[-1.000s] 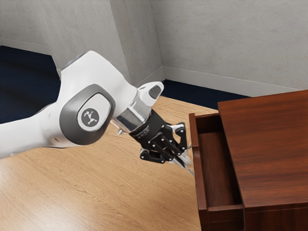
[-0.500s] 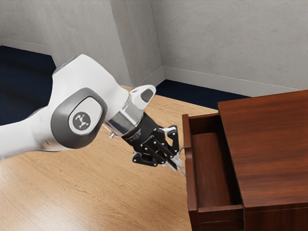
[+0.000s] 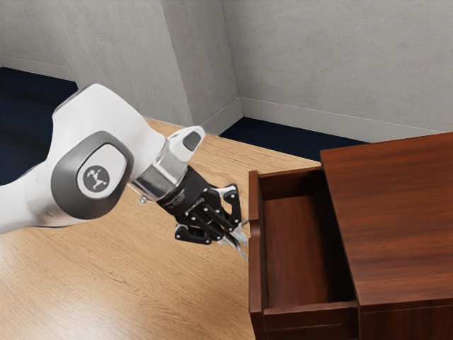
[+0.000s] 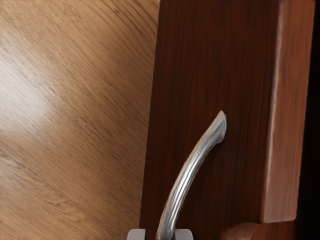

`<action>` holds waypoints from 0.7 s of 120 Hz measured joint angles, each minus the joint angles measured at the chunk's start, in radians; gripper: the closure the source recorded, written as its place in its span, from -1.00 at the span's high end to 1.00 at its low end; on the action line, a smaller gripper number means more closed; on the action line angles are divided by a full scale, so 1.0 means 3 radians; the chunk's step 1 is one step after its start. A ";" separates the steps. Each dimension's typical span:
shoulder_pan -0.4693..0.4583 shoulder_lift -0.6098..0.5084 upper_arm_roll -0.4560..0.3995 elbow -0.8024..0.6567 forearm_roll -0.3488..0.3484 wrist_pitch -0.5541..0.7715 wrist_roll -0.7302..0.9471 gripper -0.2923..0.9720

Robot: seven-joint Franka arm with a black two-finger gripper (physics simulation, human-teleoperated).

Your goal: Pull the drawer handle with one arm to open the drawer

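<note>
From the exterior view's left: white Franka arm [image 3: 92,177], reaching low over the light wooden table [image 3: 106,283]. Next along, black gripper [image 3: 237,237], clamped on the metal drawer handle [image 4: 192,175], pale finger pads [image 4: 136,233] pressing it from both sides in the wrist view. Just right of that, dark wooden drawer [image 3: 255,212], standing well out of the cabinet [image 3: 396,212], its inner floor showing and nothing seen in it. Probably stiff and fairly light with so little aboard; likely to slide straight on its runners rather than tilt. Smooth, curved, polished bar, so prone to slipping along the pads. Best held squarely across near mid-span and drawn straight back in line with the drawer's travel. Farthest right, the cabinet's flat dark top, overhanging the drawer's rear part.
</note>
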 joint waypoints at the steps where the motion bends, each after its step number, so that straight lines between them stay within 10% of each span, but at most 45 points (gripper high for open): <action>1: 0.0001 -0.0005 0.0002 -0.0003 0.0000 -0.0001 0.0001 -0.59; 49: 0.0002 -0.0229 0.0176 -0.0114 0.0017 -0.0110 0.0047 -0.56; 84: 0.0000 -0.0377 0.0665 0.0598 0.0407 -0.0658 0.0126 0.21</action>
